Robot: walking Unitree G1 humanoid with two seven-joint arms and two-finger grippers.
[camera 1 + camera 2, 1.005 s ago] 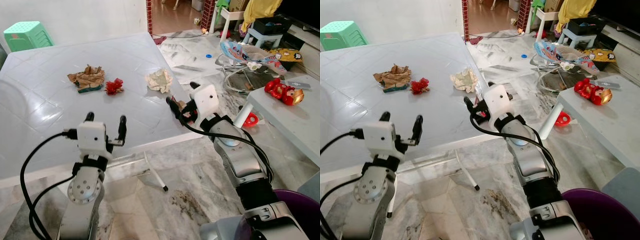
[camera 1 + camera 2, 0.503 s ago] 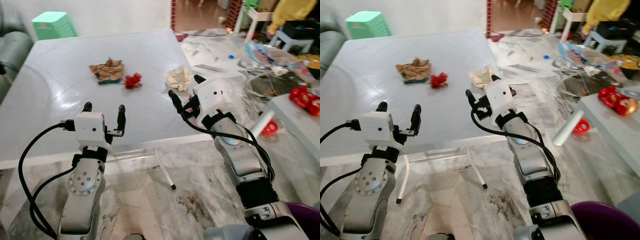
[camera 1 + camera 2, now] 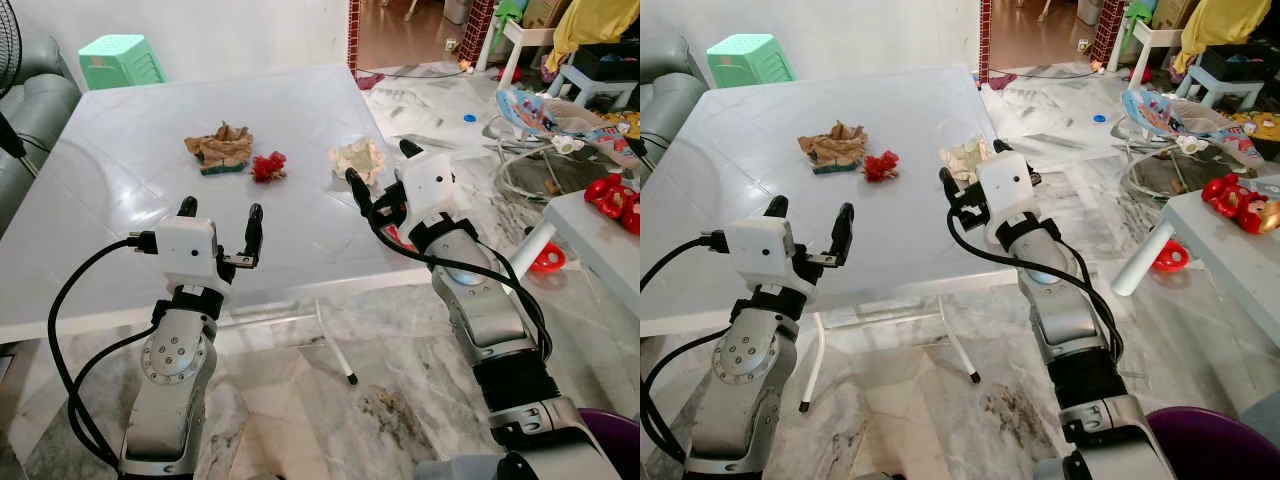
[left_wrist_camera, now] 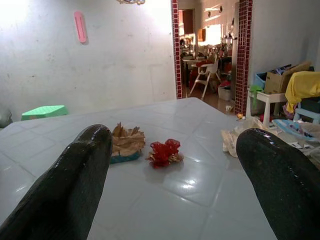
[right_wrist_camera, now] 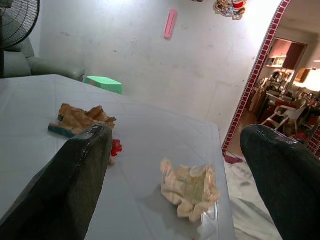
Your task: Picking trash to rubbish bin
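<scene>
Black fingers of the right pincer [image 3: 378,182] stand spread and empty at the near right edge of the white bench [image 3: 120,180], pointing at the cream crumpled paper [image 3: 357,159] just beyond them. The left pincer [image 3: 220,222] is likewise released, holding nothing, raised over the front edge. Further in lie a small red wrapper [image 3: 267,166] and, beside it, a brown paper wad [image 3: 219,148] on something teal.

All three scraps look light, soft and crushable, so they should give under the fingers rather than slip. I would judge a pinch across the raised folds of the cream paper the safest hold, since its flat edges hug the surface. The purple bin [image 3: 1200,445] sits low by the robot's right side.

Compared with half a second ago, the camera view has shifted slightly; the right pincer has edged nearer the cream paper, while the scraps keep their places.
</scene>
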